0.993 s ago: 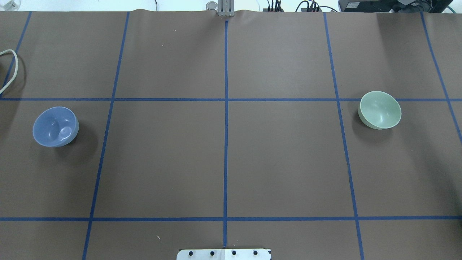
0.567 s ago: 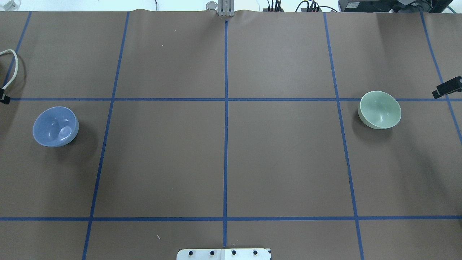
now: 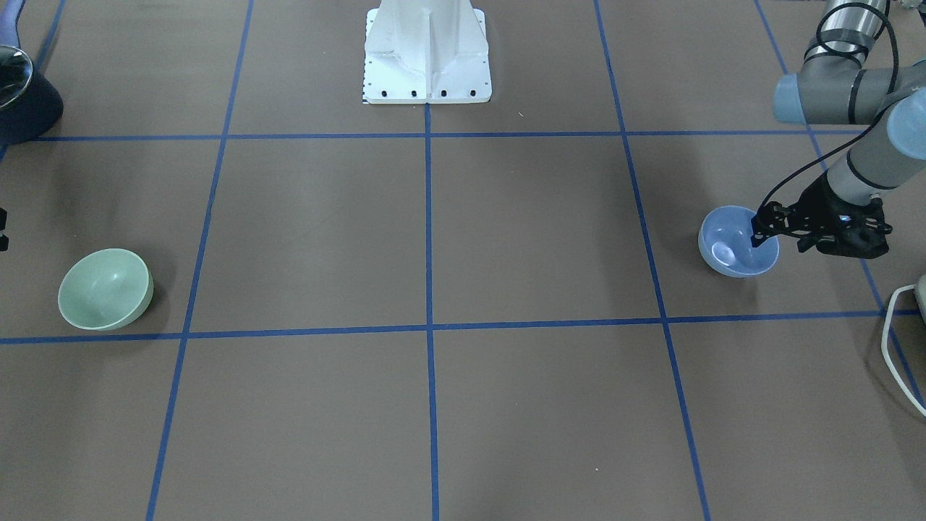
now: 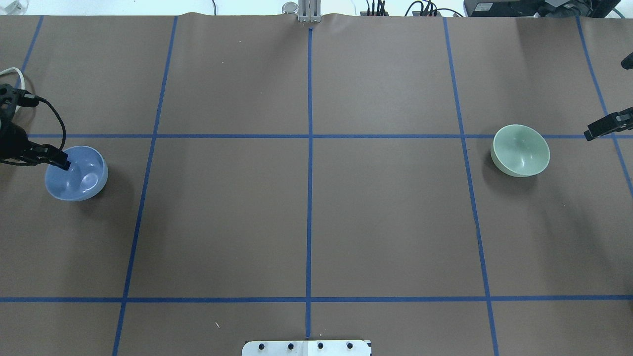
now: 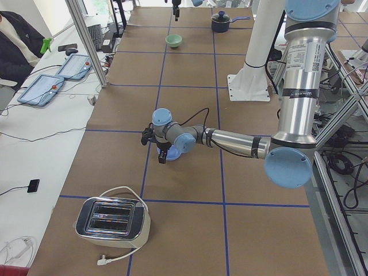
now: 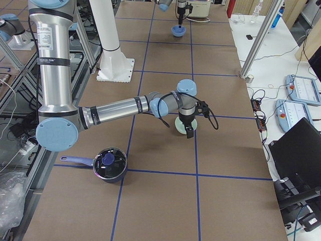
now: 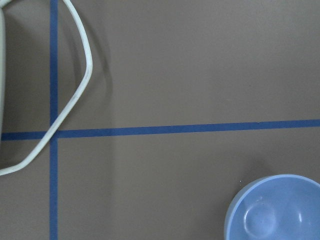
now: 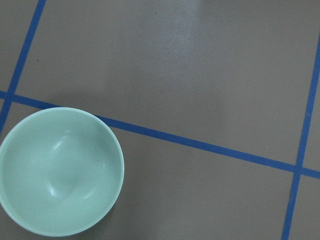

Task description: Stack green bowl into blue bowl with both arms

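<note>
- Brown paper covers the table from end to end. Blue tape lines mark it into large squares.
- A white pedestal is bolted on the centre line at the robot's edge.
- The blue bowl stands upright at the robot's left end, just beside a cross line of tape.
- The green bowl stands upright at the right end, partly on that same line and well apart from the blue one.
- The left gripper has its jaws wide apart and holds nothing. One finger hangs over the inside of the blue bowl near its rim. Contact cannot be judged.
- The right gripper is near the green bowl, toward the table's end. Only part of it shows in the overhead view, so its opening cannot be told.
- A chrome toaster with a white cord sits beyond the blue bowl.
- A dark lidded pot sits at the opposite end.
- The room has aluminium frame posts and a white side bench. The bench carries two control tablets, and a black laptop sits further along.
- A seated person in a dark jacket is at the bench.
</note>
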Motion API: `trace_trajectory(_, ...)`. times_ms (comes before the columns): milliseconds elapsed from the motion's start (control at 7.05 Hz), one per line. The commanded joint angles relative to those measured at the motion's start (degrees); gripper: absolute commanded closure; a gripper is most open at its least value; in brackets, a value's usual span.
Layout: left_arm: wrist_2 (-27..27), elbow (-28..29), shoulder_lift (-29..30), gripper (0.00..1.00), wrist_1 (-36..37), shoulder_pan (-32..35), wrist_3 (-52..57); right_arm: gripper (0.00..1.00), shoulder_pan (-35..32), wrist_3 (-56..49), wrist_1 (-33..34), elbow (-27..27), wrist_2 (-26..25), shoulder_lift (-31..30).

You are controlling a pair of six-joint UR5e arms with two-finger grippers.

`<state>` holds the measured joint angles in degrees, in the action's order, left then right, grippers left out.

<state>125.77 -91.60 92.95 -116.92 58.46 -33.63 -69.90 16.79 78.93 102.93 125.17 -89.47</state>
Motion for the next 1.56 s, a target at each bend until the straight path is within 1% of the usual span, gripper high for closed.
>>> trace_trajectory(0,-0.9,2.9,0.3,0.87,-4.1,-1.1,0.3,0.00,0.0,0.0,0.0,0.0,-0.1,0.0)
trace_trajectory(142,-0.3,2.7,0.3,1.00,-5.0,-1.0,0.3,0.00,0.0,0.0,0.0,0.0,0.0,0.0)
trace_trajectory(284,0.8,1.6,0.4,1.00,-4.9,-1.1,0.3,0.00,0.1,0.0,-0.1,0.0,0.0,0.0)
trace_trajectory(426,5.4,0.5,0.7,1.00,-4.6,-0.9,0.2,0.00,0.0,0.0,-0.1,0.0,0.0,0.1)
trace_trajectory(567,5.7,-1.5,1.1,1.00,-3.9,-0.8,-0.7,0.00,0.0,0.0,-0.1,0.0,0.0,0.1)
trace_trajectory(709,5.6,-3.1,2.7,1.00,-2.4,-0.8,-4.1,0.00,0.0,0.0,-0.1,0.0,0.0,0.1)
trace_trajectory(851,5.4,-3.7,6.7,1.00,-0.3,-1.0,-10.2,0.00,0.0,0.0,-0.1,0.0,0.1,0.1)
trace_trajectory(993,5.3,-3.8,10.9,1.00,1.7,-1.9,-14.0,0.00,0.0,0.0,-0.1,0.0,0.1,0.1)
trace_trajectory(1135,2.6,-3.8,16.7,1.00,4.7,-6.1,-22.5,0.00,0.0,0.0,-0.1,0.0,0.1,0.1)
trace_trajectory(1277,-2.8,-3.7,22.2,1.00,8.9,-12.2,-28.0,0.00,0.0,0.0,-0.1,0.1,0.1,0.1)
trace_trajectory(1418,-7.5,-3.1,29.2,1.00,15.9,-17.8,-32.1,0.00,0.0,0.0,-0.1,0.1,0.1,0.1)
